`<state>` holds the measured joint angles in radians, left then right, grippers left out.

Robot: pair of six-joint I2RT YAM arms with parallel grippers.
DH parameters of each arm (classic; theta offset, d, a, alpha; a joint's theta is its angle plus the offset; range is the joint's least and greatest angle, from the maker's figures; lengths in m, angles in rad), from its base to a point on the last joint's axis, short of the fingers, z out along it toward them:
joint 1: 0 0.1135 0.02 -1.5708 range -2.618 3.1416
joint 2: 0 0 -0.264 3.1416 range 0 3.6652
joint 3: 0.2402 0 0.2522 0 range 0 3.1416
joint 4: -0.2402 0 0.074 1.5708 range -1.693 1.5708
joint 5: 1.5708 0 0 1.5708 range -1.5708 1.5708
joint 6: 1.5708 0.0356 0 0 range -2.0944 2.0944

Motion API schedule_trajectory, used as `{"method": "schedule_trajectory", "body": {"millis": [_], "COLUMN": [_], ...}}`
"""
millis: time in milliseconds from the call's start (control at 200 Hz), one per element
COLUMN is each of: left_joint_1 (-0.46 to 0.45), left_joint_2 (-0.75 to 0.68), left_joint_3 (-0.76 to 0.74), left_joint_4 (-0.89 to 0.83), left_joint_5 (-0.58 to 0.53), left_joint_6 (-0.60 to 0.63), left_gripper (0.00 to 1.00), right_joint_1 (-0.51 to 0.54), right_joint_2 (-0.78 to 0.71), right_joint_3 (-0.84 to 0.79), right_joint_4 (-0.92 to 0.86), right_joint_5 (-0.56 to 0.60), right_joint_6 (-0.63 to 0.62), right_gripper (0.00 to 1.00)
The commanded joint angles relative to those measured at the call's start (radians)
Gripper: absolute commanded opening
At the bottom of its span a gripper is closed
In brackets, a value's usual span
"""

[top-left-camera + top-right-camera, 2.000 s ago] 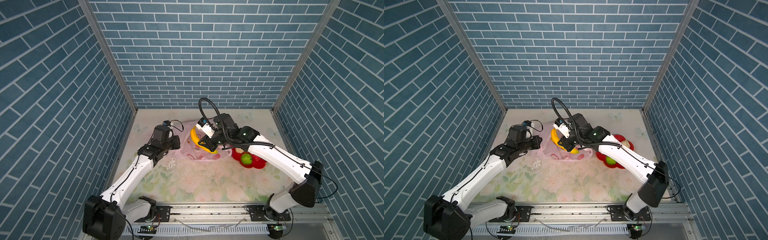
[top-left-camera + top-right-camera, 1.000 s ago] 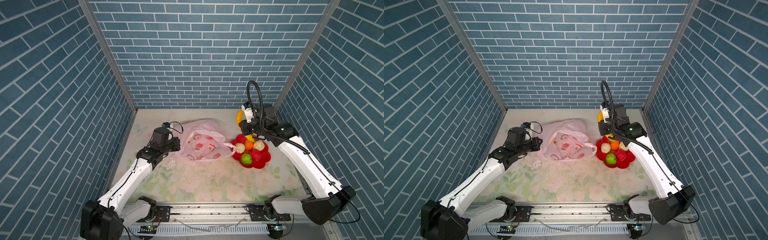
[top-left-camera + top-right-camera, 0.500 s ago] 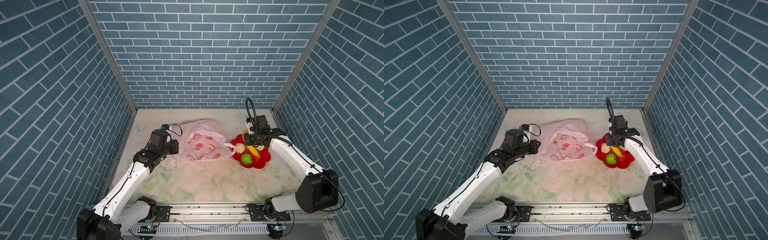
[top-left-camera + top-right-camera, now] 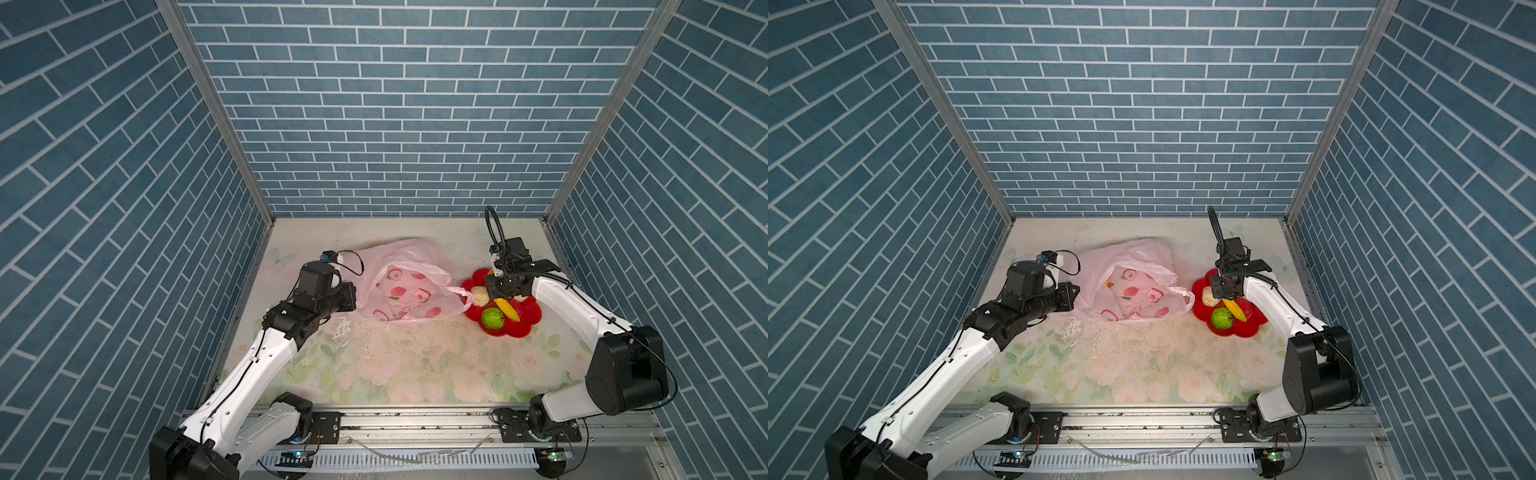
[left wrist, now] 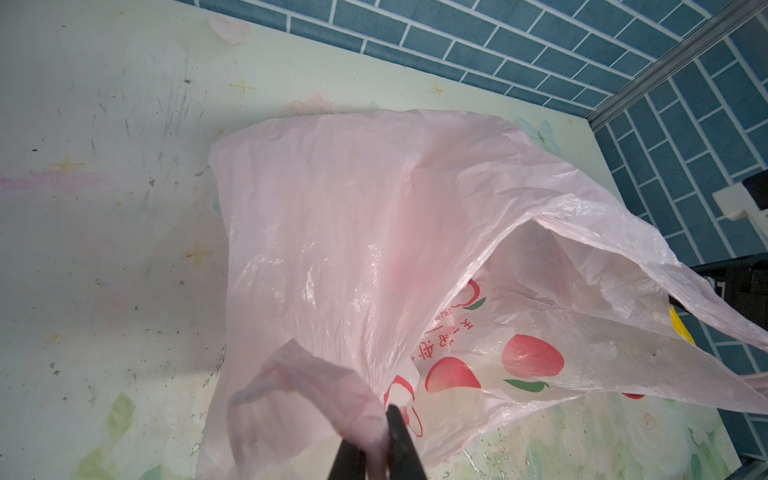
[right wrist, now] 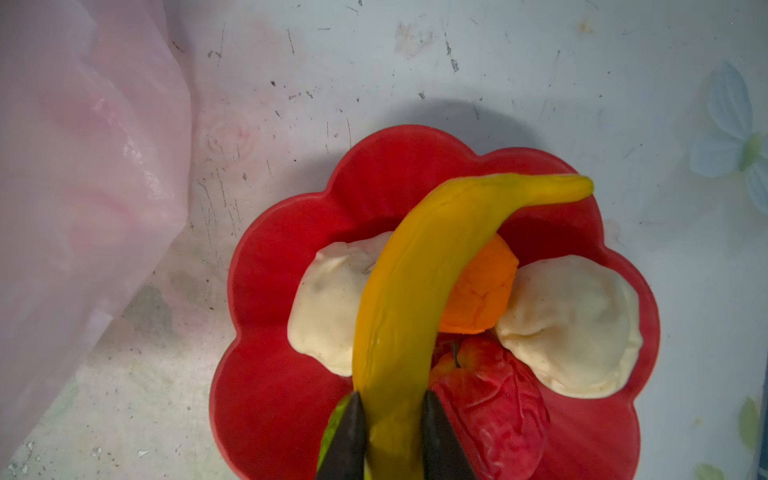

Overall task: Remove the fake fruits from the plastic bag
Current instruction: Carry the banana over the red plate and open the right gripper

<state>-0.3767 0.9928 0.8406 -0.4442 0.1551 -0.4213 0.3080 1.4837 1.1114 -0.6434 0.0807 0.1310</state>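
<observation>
Brick-patterned blue walls (image 4: 395,124) close the cell on three sides: behind the left claw (image 5: 374,451) and the right claw (image 6: 392,432), and out past each. Grey metal posts (image 4: 216,112) mark the two rear corners. Under both claws lies a pale floral tabletop (image 4: 395,365), scuffed and speckled dark. In front of the claws an aluminium rail (image 4: 415,419) edges the table. The light is even.

There's the right end effector (image 6: 391,395) over the plate (image 6: 286,249), banana (image 6: 415,270) between its jaws, a lumpy piece (image 6: 573,324) on either side of it, plastic bag (image 4: 399,286) on the bench (image 4: 395,365) just beside, stretching across to the left end effector (image 5: 370,432).
</observation>
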Motion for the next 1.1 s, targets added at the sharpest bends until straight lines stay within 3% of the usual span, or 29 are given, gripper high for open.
{"method": "schedule_trajectory", "body": {"millis": [0, 290, 465, 1095], "left_joint_1": [-0.005, -0.008, -0.008, -0.007], "left_joint_2": [-0.011, -0.003, 0.0, 0.017], "left_joint_3": [-0.019, -0.019, -0.019, -0.003], "left_joint_4": [-0.017, -0.006, -0.007, -0.004], "left_joint_5": [-0.004, 0.0, 0.001, 0.007], "left_joint_6": [0.014, 0.014, 0.019, 0.03], "left_gripper": [0.13, 0.13, 0.13, 0.13], "right_joint_1": [-0.004, -0.004, -0.004, -0.003], "right_joint_2": [0.029, 0.035, 0.033, -0.039], "right_joint_3": [-0.033, -0.052, -0.058, -0.053], "right_joint_4": [0.0, 0.005, 0.004, -0.038], "right_joint_5": [0.04, 0.044, 0.037, 0.039], "right_joint_6": [0.001, 0.014, 0.021, 0.045], "right_gripper": [0.0, 0.06, 0.18, 0.48]}}
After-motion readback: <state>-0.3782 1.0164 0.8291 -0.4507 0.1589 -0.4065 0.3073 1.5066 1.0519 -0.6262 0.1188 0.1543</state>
